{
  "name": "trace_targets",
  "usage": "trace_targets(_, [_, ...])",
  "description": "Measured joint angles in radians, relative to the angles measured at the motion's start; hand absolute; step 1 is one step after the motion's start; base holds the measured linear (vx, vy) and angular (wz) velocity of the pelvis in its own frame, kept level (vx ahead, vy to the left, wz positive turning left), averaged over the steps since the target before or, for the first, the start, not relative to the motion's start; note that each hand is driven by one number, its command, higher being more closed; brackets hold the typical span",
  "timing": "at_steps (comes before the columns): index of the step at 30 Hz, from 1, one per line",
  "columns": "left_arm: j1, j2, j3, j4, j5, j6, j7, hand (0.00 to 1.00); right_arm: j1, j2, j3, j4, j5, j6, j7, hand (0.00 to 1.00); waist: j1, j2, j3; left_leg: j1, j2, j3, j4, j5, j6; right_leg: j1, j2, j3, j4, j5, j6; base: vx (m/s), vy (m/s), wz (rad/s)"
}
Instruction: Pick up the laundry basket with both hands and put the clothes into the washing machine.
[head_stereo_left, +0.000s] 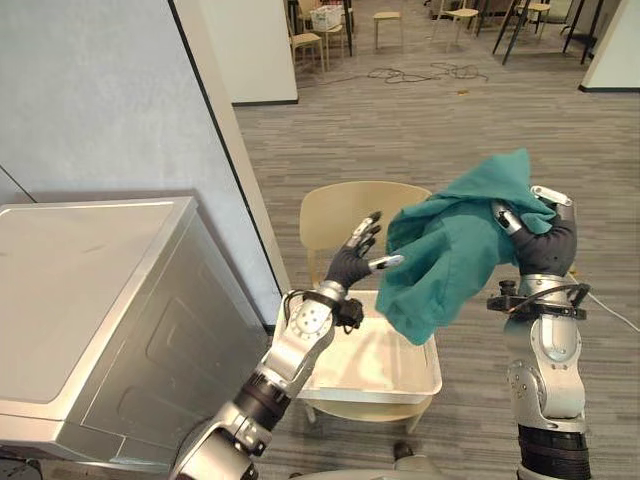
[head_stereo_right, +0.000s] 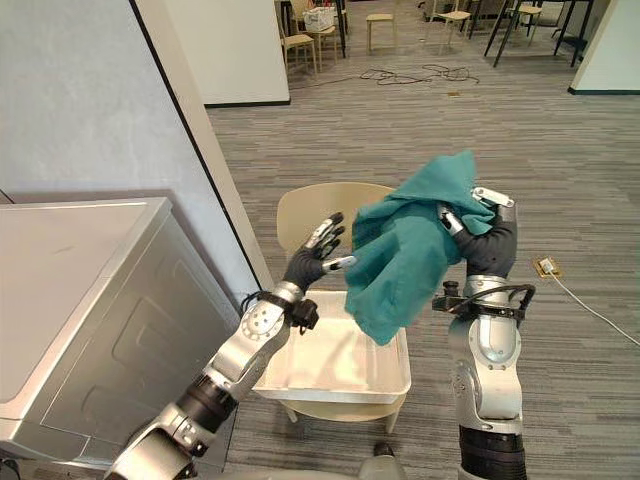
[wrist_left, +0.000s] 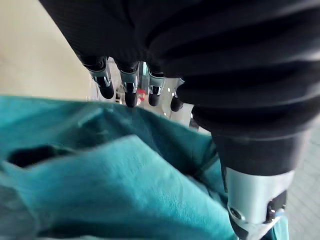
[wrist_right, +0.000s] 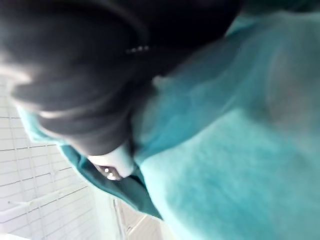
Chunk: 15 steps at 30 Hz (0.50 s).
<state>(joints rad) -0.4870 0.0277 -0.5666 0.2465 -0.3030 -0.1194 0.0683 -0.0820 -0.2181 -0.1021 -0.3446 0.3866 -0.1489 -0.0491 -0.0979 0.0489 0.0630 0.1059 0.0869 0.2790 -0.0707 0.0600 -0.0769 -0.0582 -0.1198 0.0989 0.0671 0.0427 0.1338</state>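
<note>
A teal garment (head_stereo_left: 450, 245) hangs in the air above the white laundry basket (head_stereo_left: 420, 385), with my right hand (head_stereo_left: 545, 240) shut on its upper right part. My left hand (head_stereo_left: 358, 258) is open beside the cloth's left edge, its fingers (wrist_left: 130, 90) straight and spread, the thumb tip touching or nearly touching the fabric. The basket sits on a beige chair (head_stereo_left: 335, 215) and looks empty inside. The grey washing machine (head_stereo_left: 90, 320) stands at the left with its top lid shut. In the right wrist view the teal garment (wrist_right: 235, 150) lies close against the hand.
A pale wall (head_stereo_left: 100, 100) and a white column (head_stereo_left: 225, 110) rise behind the machine. Grey wood-look floor (head_stereo_left: 430, 130) spreads to the right and back. Chairs and table legs (head_stereo_left: 320, 35) stand far behind, with cables on the floor.
</note>
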Motion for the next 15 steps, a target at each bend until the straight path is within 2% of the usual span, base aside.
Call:
trace_targets(8, [-0.125,-0.005,-0.107,0.097,-0.061,-0.015,-0.002,0.0,-0.012,-0.007,0.082,-0.05,0.078,-0.001,0.036,1.0,-0.004,0.0,0.0,-0.004,0.0,0.03,0.0,-0.007,0.0,-0.016,0.004,0.029,-0.004,0.012,-0.003,0.0,-0.003,-0.11])
trace_targets(15, [-0.201,-0.009,-0.218,0.149,-0.056,-0.008,-0.027,0.0,-0.03,-0.01,0.105,-0.063,0.119,-0.002,0.053,1.0,-0.033,0.0,0.0,-0.006,0.0,0.05,0.001,-0.011,0.005,-0.02,0.007,0.046,-0.021,0.019,0.001,0.0,-0.004,-0.08])
